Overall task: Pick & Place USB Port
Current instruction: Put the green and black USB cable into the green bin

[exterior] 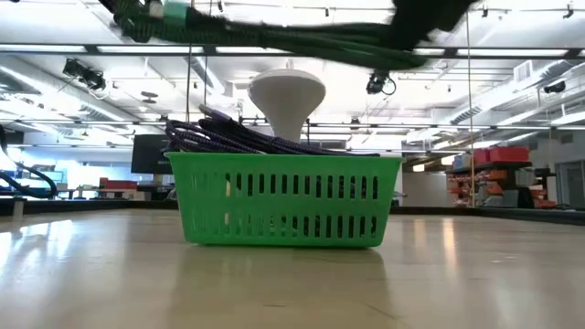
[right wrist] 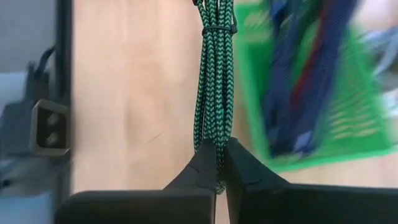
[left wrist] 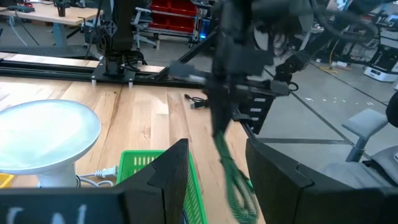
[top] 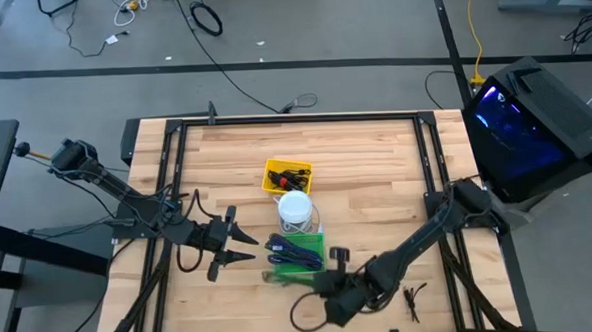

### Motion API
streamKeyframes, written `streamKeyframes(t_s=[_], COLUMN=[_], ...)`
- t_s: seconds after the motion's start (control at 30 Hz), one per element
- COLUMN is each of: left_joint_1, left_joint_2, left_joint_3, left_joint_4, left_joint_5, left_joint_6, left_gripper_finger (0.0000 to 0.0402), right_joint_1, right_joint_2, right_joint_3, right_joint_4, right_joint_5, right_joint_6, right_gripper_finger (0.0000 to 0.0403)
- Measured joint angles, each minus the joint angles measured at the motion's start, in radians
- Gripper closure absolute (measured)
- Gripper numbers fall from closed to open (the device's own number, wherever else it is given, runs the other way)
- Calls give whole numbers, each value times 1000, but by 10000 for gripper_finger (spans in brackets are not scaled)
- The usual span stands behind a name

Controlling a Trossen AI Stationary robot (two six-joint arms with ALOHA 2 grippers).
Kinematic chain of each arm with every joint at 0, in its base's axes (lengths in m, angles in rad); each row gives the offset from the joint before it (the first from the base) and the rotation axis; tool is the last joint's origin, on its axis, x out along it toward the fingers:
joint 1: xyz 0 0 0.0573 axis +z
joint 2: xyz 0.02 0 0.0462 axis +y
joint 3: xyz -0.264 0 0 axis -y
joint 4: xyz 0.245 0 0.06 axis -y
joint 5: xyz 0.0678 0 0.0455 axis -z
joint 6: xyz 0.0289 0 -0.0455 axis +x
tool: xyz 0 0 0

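Right gripper [right wrist: 217, 146] is clamping shut on a green braided cable [right wrist: 214, 81], pinching the bundle near one end; the cable is running straight away from the fingers, along the near side of the green basket [top: 315, 247]; so this hand is holding a cable, not the task's piece.

Left gripper [top: 249, 244] is hovering just beside the basket's left side, fingers partly open, holding nothing.

USB port [top: 288, 173] is lying, as far as I can judge, in the yellow tray [top: 269, 177]: dark pieces with red marks are showing there, too small to separate; long axis seeming to run roughly across the tray, left to right, though I cannot be sure.

Key relation: the tray is sitting beyond the basket and the white lamp-like thing [top: 295, 208], toward the table's far edge; both hands are sitting on the near side of it; the left is looking nearer and free, the right farther and occupied; reaching in is likely meaning passing over or around the white thing.
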Motion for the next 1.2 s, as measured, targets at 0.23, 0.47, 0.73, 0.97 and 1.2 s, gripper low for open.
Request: streamKeyframes(t_s=[0.23,0.47,0.73,0.97,1.2], left_joint_1=[0,0,0,0,0], left_joint_2=[0,0,0,0,0], left_joint_3=[0,0,0,0,0], left_joint_4=[0,-2,-3,-3,-3], left_joint_5=[0,0,0,0,0], left_joint_6=[1,2,4,4,4], left_gripper_finger=[236,236,236,236,236], right_joint_1=[-74,-143,-176,-182,-182], right_joint_2=[-39,-39,-39,-39,-41], right_joint_3=[1,-59,-176,-220,-223], right_joint_4=[-8,-31,28,95,113], right_joint_5=[62,68,52,16,-10], right_joint_6=[-70,-46,29,29,37], right_gripper_finger=[402,402,402,401,349])
